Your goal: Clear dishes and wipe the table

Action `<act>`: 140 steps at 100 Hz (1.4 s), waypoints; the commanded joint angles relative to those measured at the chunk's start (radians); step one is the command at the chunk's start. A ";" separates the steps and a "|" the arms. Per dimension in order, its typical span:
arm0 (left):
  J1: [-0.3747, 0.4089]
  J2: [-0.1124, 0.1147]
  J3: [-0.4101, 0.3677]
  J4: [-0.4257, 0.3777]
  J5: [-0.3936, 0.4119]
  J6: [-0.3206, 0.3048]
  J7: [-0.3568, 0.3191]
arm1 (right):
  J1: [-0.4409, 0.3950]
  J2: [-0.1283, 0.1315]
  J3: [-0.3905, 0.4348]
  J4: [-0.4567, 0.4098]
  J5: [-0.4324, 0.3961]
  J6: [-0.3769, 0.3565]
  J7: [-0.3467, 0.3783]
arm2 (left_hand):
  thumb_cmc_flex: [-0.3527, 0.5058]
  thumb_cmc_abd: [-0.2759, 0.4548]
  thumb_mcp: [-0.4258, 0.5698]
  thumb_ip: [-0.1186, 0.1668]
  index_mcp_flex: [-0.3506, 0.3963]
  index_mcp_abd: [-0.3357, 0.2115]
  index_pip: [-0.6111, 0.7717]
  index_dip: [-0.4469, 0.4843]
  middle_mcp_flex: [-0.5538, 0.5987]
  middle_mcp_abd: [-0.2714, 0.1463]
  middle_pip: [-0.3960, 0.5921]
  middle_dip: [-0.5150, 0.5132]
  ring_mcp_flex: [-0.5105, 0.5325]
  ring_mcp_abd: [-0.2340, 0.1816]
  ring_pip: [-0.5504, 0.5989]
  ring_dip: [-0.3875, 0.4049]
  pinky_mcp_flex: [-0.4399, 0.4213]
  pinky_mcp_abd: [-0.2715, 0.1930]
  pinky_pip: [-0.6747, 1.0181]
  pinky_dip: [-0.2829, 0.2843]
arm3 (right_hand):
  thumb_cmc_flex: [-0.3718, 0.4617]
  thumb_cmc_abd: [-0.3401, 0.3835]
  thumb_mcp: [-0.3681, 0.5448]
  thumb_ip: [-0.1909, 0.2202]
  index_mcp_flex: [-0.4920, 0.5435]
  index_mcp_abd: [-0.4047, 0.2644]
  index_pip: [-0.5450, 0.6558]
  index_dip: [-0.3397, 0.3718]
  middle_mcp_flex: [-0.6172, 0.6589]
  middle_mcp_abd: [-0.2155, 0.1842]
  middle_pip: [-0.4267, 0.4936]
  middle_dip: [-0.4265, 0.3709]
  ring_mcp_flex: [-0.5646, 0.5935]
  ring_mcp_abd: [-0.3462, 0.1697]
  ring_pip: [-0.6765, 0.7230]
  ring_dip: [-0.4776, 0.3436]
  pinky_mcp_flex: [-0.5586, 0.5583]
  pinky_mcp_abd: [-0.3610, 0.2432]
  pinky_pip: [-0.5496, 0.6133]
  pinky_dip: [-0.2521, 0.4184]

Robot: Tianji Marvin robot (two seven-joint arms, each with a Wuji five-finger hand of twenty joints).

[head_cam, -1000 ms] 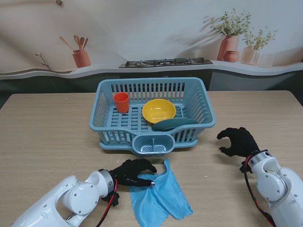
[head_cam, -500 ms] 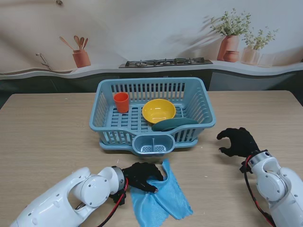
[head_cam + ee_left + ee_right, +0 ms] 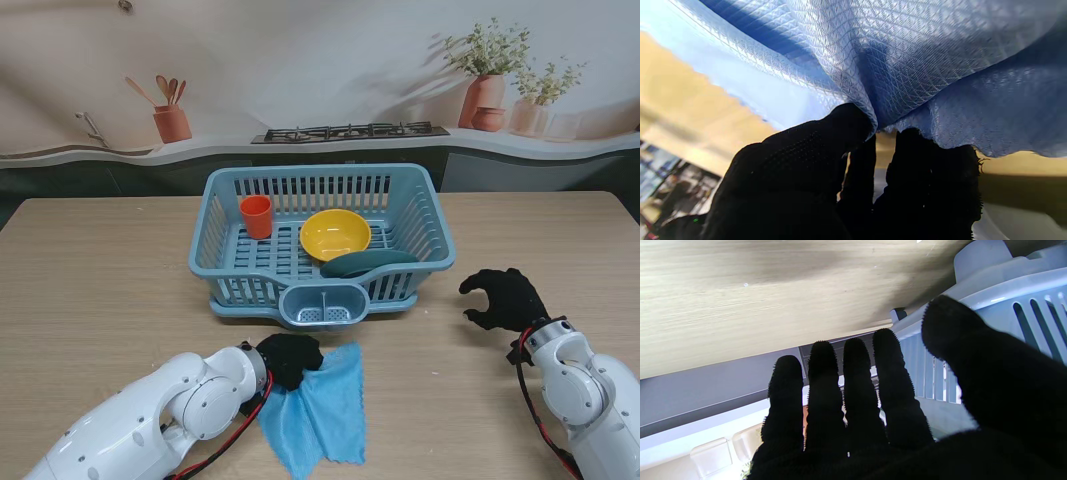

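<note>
No text, label, brand, number or sign can be read in any view. The light blue slotted plastic dish basket (image 3: 322, 240) carries no legible marking on its walls.

We see a light blue slatted dish rack (image 3: 320, 245) holding an orange cup (image 3: 256, 216), a yellow bowl (image 3: 336, 234) and a dark teal plate (image 3: 368, 263). Nearer to us than the rack lies a sky-blue cloth (image 3: 322, 410) — its weave shows a fine diamond grid in our left wrist view. Both hands wear black gloves — left hand (image 3: 289, 357), right hand (image 3: 504, 299). The table (image 3: 100, 280) is pale wood grain.
</note>
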 commanded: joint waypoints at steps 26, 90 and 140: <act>0.171 0.015 -0.139 -0.008 0.244 0.091 0.012 | -0.006 0.001 -0.003 -0.005 0.003 0.000 0.026 | 0.096 -0.028 0.033 -0.021 0.112 0.048 0.077 -0.014 0.339 0.239 -0.126 0.013 0.123 0.090 0.046 -0.011 0.147 0.152 0.068 -0.039 | 0.027 0.015 -0.004 0.041 0.016 0.005 0.005 0.013 0.003 0.008 -0.005 -0.002 -0.015 0.016 0.016 0.003 -0.003 0.012 0.017 0.012; 0.110 0.016 -0.056 0.017 0.090 0.207 -0.027 | -0.006 0.002 -0.010 -0.010 0.005 0.001 0.035 | 0.101 0.011 0.016 0.001 0.097 0.055 0.111 0.023 0.378 0.243 -0.106 0.015 0.173 0.075 0.029 -0.032 0.191 0.181 0.039 -0.054 | 0.034 0.011 -0.001 0.042 0.018 0.005 0.005 0.013 0.006 0.009 -0.005 -0.002 -0.012 0.017 0.019 0.004 0.000 0.014 0.020 0.014; -0.186 0.004 0.291 0.089 -0.277 0.384 -0.051 | -0.010 0.001 -0.008 -0.010 0.007 0.000 0.032 | 0.102 0.013 0.015 0.000 0.090 0.061 0.120 0.023 0.372 0.249 -0.098 0.018 0.166 0.081 0.037 -0.033 0.182 0.181 0.040 -0.058 | 0.038 0.008 0.001 0.043 0.017 0.005 0.005 0.014 0.006 0.009 -0.005 -0.001 -0.012 0.017 0.019 0.004 0.000 0.008 0.020 0.013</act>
